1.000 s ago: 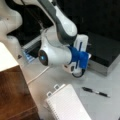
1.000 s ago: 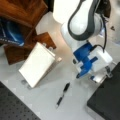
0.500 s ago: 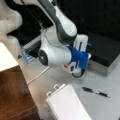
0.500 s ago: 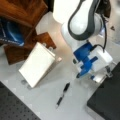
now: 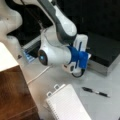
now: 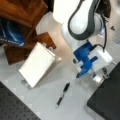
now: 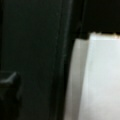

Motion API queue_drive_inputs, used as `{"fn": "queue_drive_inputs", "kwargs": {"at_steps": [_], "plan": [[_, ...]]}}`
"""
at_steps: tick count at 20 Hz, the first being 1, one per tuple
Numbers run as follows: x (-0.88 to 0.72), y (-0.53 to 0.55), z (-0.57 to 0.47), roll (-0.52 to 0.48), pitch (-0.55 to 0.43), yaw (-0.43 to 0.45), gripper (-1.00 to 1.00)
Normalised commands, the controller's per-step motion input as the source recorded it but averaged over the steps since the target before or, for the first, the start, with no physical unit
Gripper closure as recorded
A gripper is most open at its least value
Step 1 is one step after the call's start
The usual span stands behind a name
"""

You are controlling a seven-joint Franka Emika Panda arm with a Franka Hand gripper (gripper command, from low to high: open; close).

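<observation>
The arm's white gripper with a blue mount [image 6: 99, 76] is hovering low over the pale grey tabletop [image 6: 50, 105], close beside the edge of a flat black box [image 6: 108, 100] at a front view's right. A slim black pen [image 6: 62, 95] is lying flat on the tabletop near the gripper, not touching it, and a white spiral notepad [image 6: 37, 63] is lying farther off, at a front view's left.

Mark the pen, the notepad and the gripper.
pen [image 6: 63, 94]: a front view, middle of its barrel.
notepad [image 6: 37, 64]: a front view, centre of its white page.
gripper [image 6: 98, 76]: a front view, by the black box, at its tip.
</observation>
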Motion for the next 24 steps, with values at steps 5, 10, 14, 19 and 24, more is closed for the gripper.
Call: {"fn": "queue_drive_inputs", "kwargs": {"at_steps": [5,10,14,19,24], "plan": [[-0.07,-0.02,0.02,-0.016,-0.021,-0.041,1.00],[-0.03,0.01,0.07,-0.037,0.001,-0.009,1.00],[0.07,0.08,0.13,-0.103,0.044,0.002,1.00],[0.16,0.15,0.26,-0.198,0.080,0.045,1.00],[0.23,0.21,0.42,-0.258,0.067,0.123,1.00]]}}
